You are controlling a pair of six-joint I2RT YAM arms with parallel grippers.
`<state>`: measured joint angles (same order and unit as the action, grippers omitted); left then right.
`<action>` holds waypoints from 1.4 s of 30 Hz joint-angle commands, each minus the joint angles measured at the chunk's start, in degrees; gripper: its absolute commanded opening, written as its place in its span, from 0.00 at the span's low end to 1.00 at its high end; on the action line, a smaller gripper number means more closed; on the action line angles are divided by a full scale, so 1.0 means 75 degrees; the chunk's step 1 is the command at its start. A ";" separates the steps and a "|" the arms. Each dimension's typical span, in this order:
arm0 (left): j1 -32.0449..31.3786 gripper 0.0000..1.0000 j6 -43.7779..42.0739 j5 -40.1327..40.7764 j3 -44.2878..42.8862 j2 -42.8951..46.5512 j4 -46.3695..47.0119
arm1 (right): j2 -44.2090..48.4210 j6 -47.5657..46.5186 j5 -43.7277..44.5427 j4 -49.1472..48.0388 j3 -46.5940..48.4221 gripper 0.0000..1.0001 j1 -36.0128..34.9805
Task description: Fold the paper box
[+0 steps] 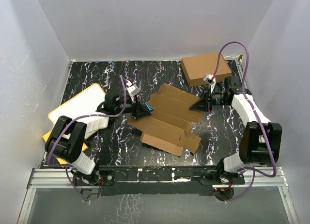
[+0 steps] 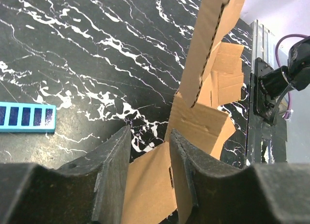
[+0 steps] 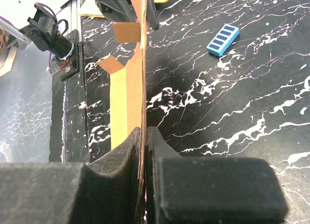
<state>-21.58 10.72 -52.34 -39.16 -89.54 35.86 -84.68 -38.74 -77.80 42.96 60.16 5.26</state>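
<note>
Paper box [image 1: 167, 121] unfolded mid-worktop [image 1: 97, 78], right claw [image 3: 144, 136] clamped on its right edge, left claw [image 2: 150, 141] part-spread astride its left edge, grip there unclear

Paper box [image 1: 167, 120] between left pincer [image 1: 139, 107] and right pincer [image 1: 200, 104]

Ready-made brown box [image 1: 207, 68] at rear, white board [image 1: 79, 107] left, blue strip [image 2: 26, 117]
</note>
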 commanded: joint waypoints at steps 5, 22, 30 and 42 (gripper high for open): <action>-0.0135 0.39 0.0101 -0.0424 0.0104 0.0218 0.0844 | 0.0217 -0.0296 -0.0431 -0.0205 0.0138 0.08 0.0013; -0.0320 0.41 -0.0001 -0.0805 -0.0503 -0.0535 0.1192 | 0.0191 -0.0549 -0.0545 -0.0005 0.0146 0.08 -0.0112; -0.0368 0.41 0.0177 -0.1024 -0.0556 -0.0829 0.1715 | 0.0170 -0.0697 -0.0612 0.0122 0.0179 0.08 -0.0162; -0.0412 0.34 0.0875 -0.1303 -0.0699 -0.1397 0.2804 | 0.0141 -0.0788 -0.0752 0.0224 0.0193 0.08 -0.0180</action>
<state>-24.14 15.33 -59.55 -42.59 -99.77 51.29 -84.68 -42.00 -78.63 45.47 60.16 4.23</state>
